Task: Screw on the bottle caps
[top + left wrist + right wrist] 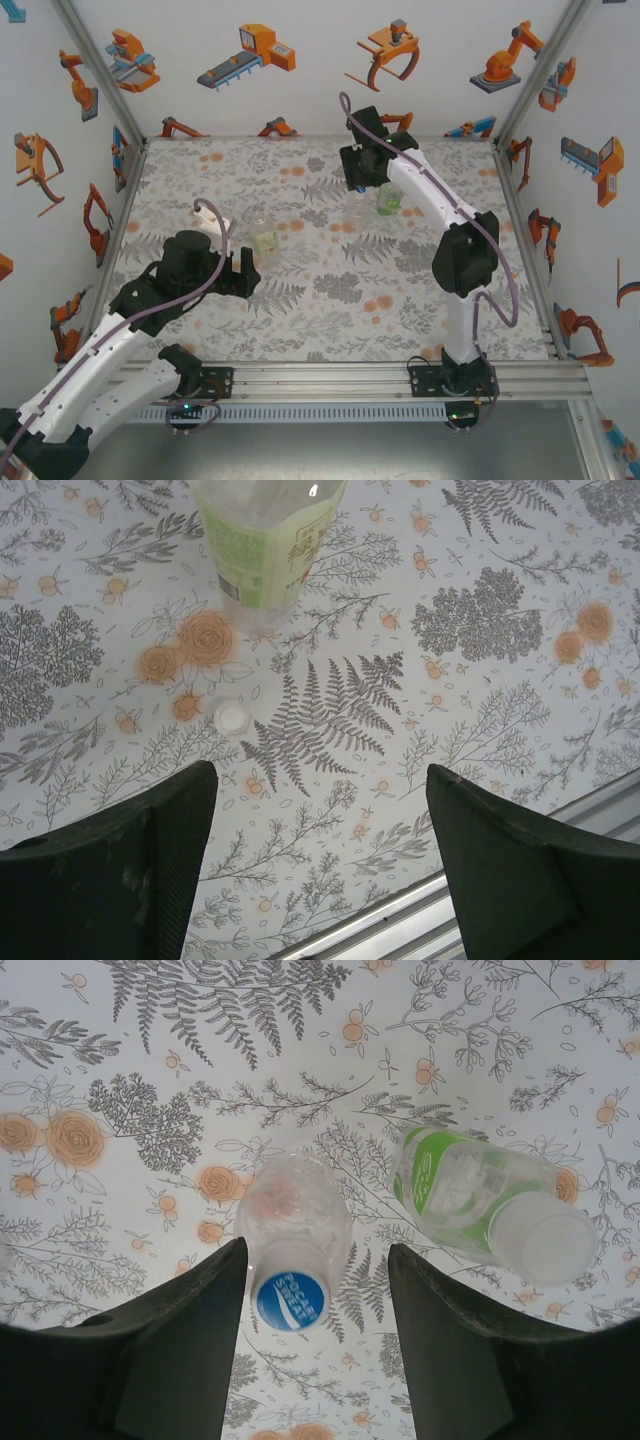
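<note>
The left gripper [320,780] hangs with its fingers spread wide over the desk [480,710], where one loose bottle cap [232,717] lies flat near the yellowish bottle [265,540], not touching it. The cap looks light, stiff and liable to skid or flip, so it is probably best pinched across its rim from above. The right gripper [317,1260], fingers also apart and gripping nothing, is lined up over the colourless bottle [295,1210], with the green bottle [460,1185] just beside it. Both look thin-walled and easy to dent or tip, so a gentle hold on the body seems safest.
</note>
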